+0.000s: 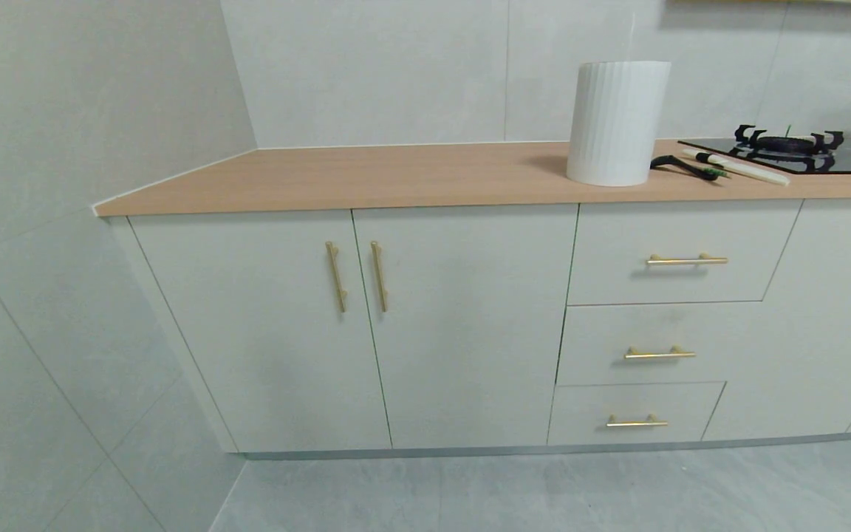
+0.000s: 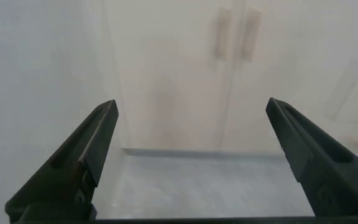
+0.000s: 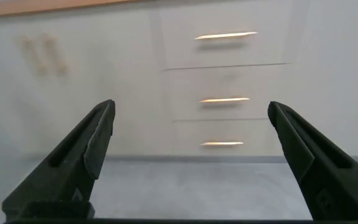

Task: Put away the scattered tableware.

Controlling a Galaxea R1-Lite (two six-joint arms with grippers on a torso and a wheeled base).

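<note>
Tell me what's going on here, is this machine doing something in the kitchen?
Nothing is being handled yet. The robot faces a run of low kitchen units, and both arms' jaws stand wide open and empty, the left pointed at the cabinet doors, the right at the drawers. Up on the counter, a few utensils lie loose between a tall white ribbed container and the stove. They look like the tableware to be put away.

Even light from above leaves a faint shadow left of the white canister (image 1: 617, 122) on the bench (image 1: 396, 177), lines bow at head-view borders, wrist views blur the cupboard doors (image 2: 166, 93)
</note>
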